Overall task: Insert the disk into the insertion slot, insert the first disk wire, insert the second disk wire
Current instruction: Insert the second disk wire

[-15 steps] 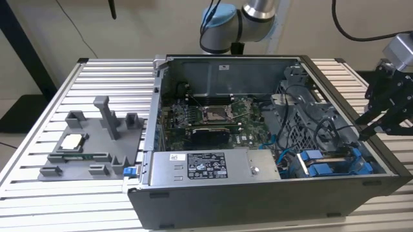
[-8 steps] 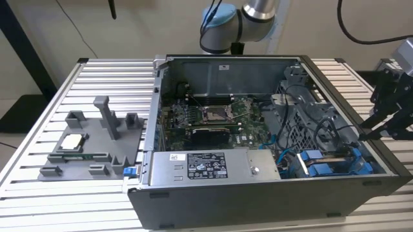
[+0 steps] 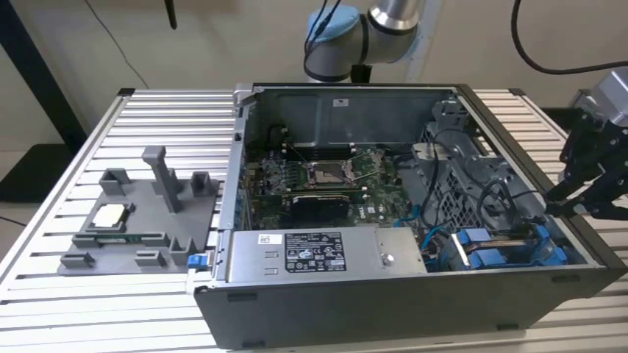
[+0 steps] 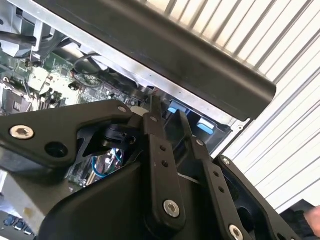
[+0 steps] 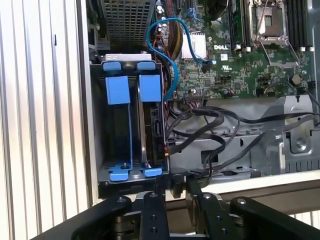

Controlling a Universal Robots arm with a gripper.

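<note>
Nearest me is the dark side wall of the open computer case [image 3: 393,316], lying on the ribbed metal counter [image 3: 88,294]. Just behind that wall sits the grey labelled power-supply box [image 3: 324,254]. Toward the exterior view's right from it, in the near corner of the case, is the disk [image 3: 487,254]. It sits down inside the insertion slot [image 5: 98,150] and its bright blue carrier tabs [image 5: 150,89] stick up at the mouth. A second blue frame [image 5: 117,91] sits right beside it in the same bay.

The hand [image 3: 561,209] hangs over the case rim next to that bay, on the exterior view's right. In both wrist views its black fingers [image 5: 161,187] are partly open with nothing between them. The second wrist view looks past the fingertips [image 4: 152,107] to the blue tabs under the case edge.

Loose black wires [image 5: 210,117] loop beside the slot toward the drive's edge, and I can't tell if any is plugged in. A blue wire [image 5: 170,65] curls over to the green motherboard [image 3: 324,176] farther in.

Across the counter, on the exterior view's left, stands a grey fixture block [image 3: 137,220]. At the far side, the arm's blue-capped joint [image 3: 339,33] rises behind the case.
</note>
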